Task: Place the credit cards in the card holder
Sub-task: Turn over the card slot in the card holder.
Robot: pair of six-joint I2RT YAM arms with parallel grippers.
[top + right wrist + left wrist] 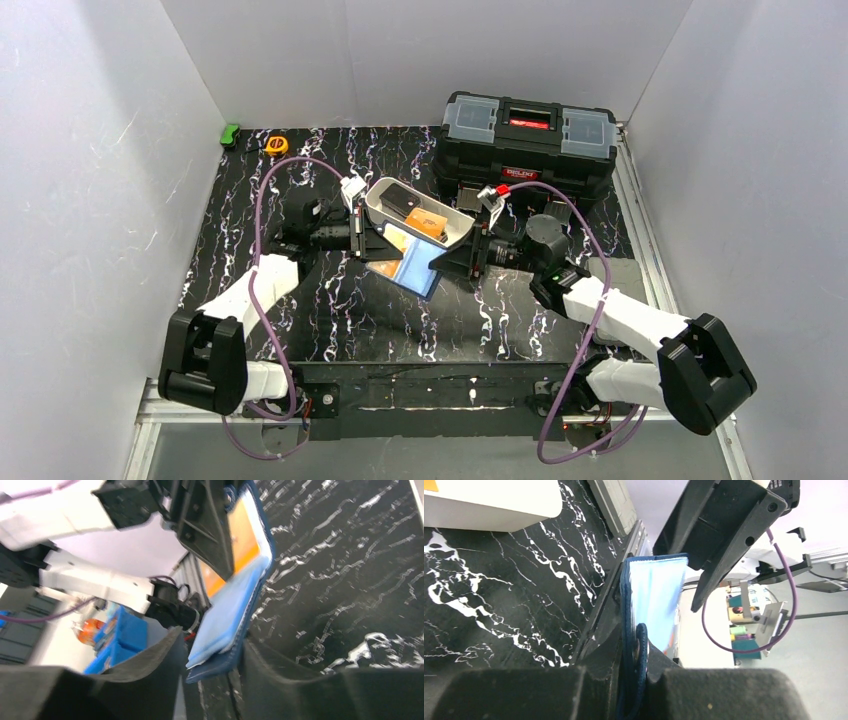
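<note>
I count three credit cards. One orange-yellow card point(397, 238) sits in the card holder point(415, 270), its face showing against the pale blue lining in my right wrist view. The other two lie in the single white tray point(374, 206) just behind it, a dark card point(400, 201) and another orange-yellow card point(432, 223). There is one card holder, one black toolbox point(525, 150) at the back right, one yellow tape measure point(277, 145) and one small green object point(230, 134) at the back left corner of the marbled table point(330, 310).

The card holder hangs open between the two arms, above the middle of the table. My left gripper point(634, 647) is clamped tight on its navy edge, right by the snap. My right gripper point(220, 665) has its fingers about halfway apart, straddling the opposite edge. The blue flap and navy cover lie between them and nearly fill the gap. I cannot tell whether the pads actually press on it.
</note>
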